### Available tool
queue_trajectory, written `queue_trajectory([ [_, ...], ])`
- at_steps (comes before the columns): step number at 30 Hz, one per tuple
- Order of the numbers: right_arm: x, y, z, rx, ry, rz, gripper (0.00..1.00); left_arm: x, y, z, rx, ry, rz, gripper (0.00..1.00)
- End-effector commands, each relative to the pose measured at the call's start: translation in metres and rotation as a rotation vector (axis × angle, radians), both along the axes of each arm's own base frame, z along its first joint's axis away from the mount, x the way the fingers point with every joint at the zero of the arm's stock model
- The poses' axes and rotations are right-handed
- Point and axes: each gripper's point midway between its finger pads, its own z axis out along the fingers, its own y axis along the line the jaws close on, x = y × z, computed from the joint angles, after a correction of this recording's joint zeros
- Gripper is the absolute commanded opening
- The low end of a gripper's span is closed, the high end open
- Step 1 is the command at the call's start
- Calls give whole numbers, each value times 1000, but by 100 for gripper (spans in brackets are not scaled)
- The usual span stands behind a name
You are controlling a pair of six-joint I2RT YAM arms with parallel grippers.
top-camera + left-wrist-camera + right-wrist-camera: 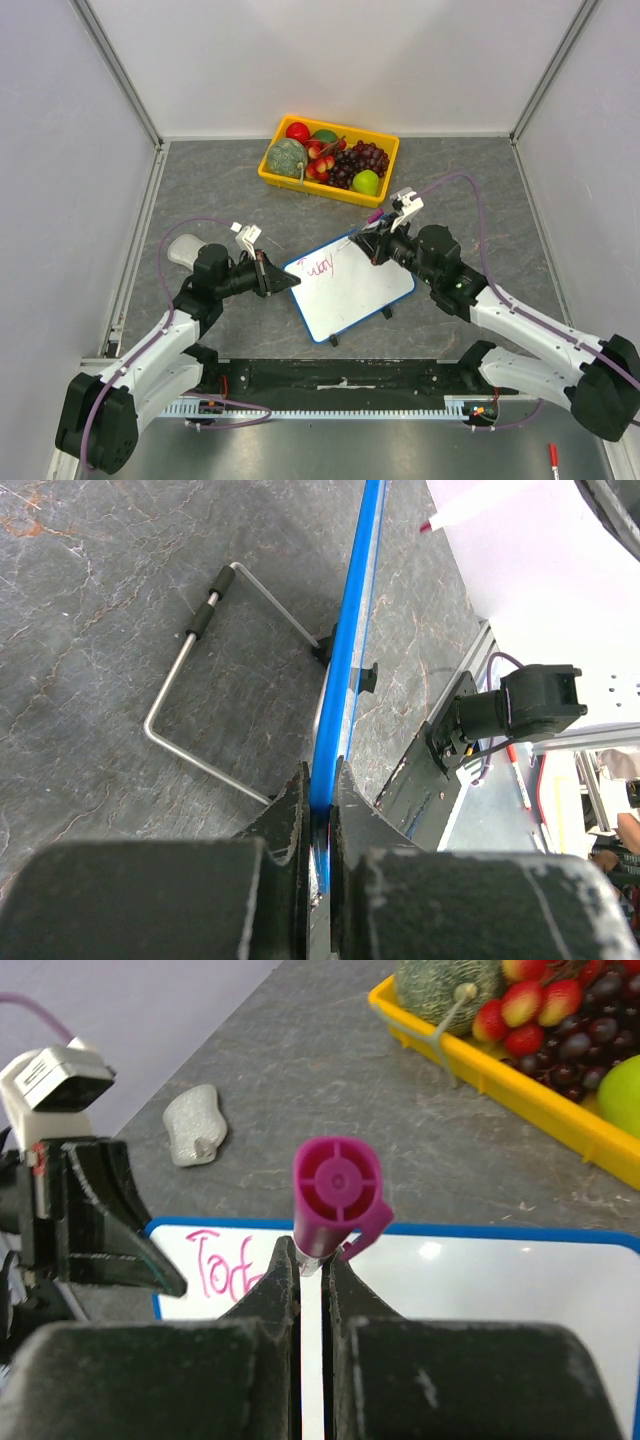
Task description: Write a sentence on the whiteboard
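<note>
The whiteboard [360,290] lies tilted in the middle of the table, with its blue rim [350,660] seen edge-on in the left wrist view. Pink handwriting, the start of the sentence [320,268], reads "Today" near the board's upper left; in the right wrist view only "Tod" [225,1265] shows. My left gripper [290,283] is shut on the board's left edge [320,790]. My right gripper [377,243] is shut on a magenta marker [337,1195] and holds it over the board's top edge. The marker's tip points toward the board.
A yellow fruit basket [300,187] stands at the back centre. A grey stone-like lump [185,250] lies left of the left arm. The board's wire stand [200,680] rests on the table beneath it. A red pen [552,455] lies off the table's near right.
</note>
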Motion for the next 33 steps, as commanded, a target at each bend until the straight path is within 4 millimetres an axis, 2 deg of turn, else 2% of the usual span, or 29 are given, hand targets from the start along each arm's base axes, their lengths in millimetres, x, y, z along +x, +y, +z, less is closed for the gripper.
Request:
queue_trajectory([
  [1, 20, -3, 20, 14, -34, -59, 0, -3, 13, -36, 144, 27, 21, 2],
  [5, 24, 3, 17, 22, -27, -48, 0, -4, 13, -36, 146, 22, 18, 2],
  [12, 27, 5, -5, -5, 8, -45, 0, -5, 11, -36, 149, 26, 11, 2],
  [21, 11, 4, -20, 0, 42, 2, 0, -4, 11, -36, 155, 23, 14, 2],
  [26, 7, 4, -13, 26, 39, 8, 0, -4, 12, -37, 158, 24, 16, 2],
  [33, 12, -4, 16, 63, -5, -34, 0, -5, 12, -38, 159, 28, 14, 2],
])
